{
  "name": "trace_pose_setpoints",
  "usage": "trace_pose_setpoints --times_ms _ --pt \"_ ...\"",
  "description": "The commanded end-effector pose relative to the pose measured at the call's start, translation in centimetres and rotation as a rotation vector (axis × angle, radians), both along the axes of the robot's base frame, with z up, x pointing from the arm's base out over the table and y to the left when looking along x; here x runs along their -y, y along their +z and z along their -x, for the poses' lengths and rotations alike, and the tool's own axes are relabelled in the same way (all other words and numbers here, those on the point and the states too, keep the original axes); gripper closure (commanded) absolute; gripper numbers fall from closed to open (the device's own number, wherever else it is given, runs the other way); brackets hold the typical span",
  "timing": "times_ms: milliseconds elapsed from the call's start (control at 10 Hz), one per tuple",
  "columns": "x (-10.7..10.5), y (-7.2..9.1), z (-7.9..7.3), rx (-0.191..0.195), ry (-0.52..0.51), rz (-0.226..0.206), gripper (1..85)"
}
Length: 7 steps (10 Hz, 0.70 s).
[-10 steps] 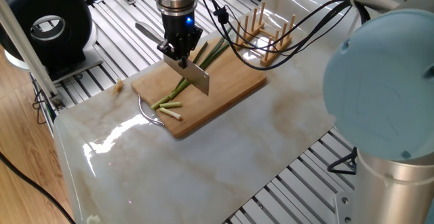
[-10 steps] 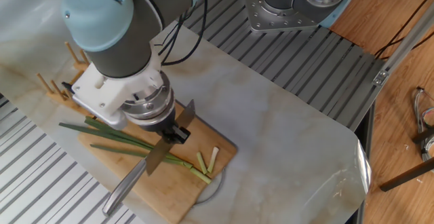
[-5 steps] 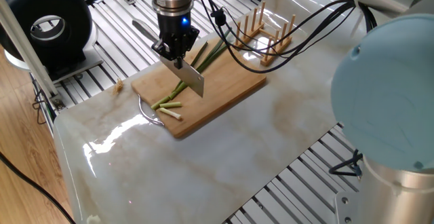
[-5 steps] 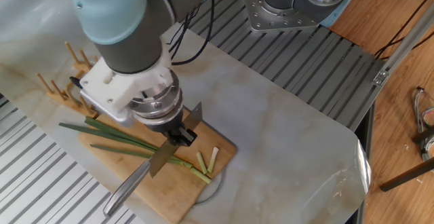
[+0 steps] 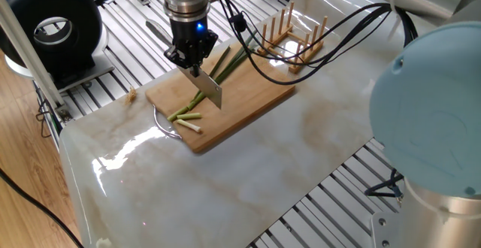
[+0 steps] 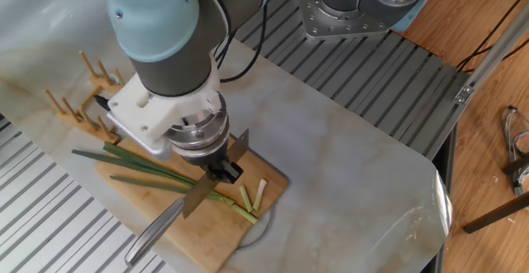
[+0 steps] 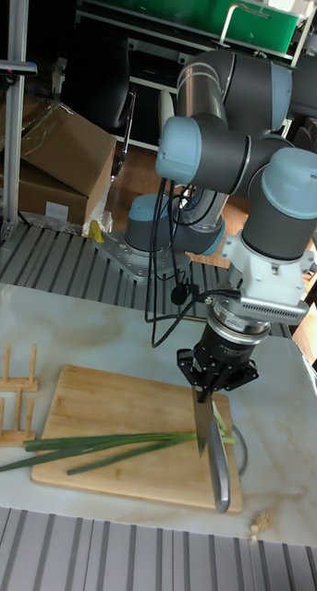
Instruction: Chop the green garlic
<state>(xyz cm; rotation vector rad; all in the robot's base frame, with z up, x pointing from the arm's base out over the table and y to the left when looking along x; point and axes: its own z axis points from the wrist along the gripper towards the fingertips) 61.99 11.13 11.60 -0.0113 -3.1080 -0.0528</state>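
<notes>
The green garlic (image 5: 224, 64) lies slantwise on the wooden cutting board (image 5: 252, 101), dark leaves toward the back. Its stalk (image 6: 136, 164) points its pale end at short cut pieces (image 6: 250, 197) near the board's corner. My gripper (image 5: 193, 62) is shut on a knife (image 5: 210, 91). The blade hangs point-down over the stalk's pale end, just behind the cut pieces (image 5: 186, 117). In the tall fixed view the gripper (image 7: 212, 392) holds the knife (image 7: 202, 427) upright across the garlic (image 7: 103, 444), edge at or just above the stalk; I cannot tell if it touches.
A wooden peg rack (image 5: 291, 39) stands behind the board, with black cables draped over it. A black round device (image 5: 52, 24) sits at the far left. A small crumb (image 5: 132, 93) lies on the marble sheet left of the board. Slatted metal surrounds the sheet.
The gripper and knife have slid along the stalk toward its pale cut end and stayed at about the same height. The garlic and the cut pieces have stayed put.
</notes>
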Motion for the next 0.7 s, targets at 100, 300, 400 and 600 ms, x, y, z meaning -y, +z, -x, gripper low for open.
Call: trace_pose_setpoints --times_ms 100,300,400,600 --pt "-0.4 0.1 -0.1 0.005 0.053 -0.015 84.3" --pt "-0.4 0.0 -0.7 0.008 0.04 -0.008 84.3" --pt "-2.1 0.0 -2.7 0.012 0.022 -0.038 84.3" --pt "-4.0 0.2 -5.7 0.034 0.0 -0.056 84.3"
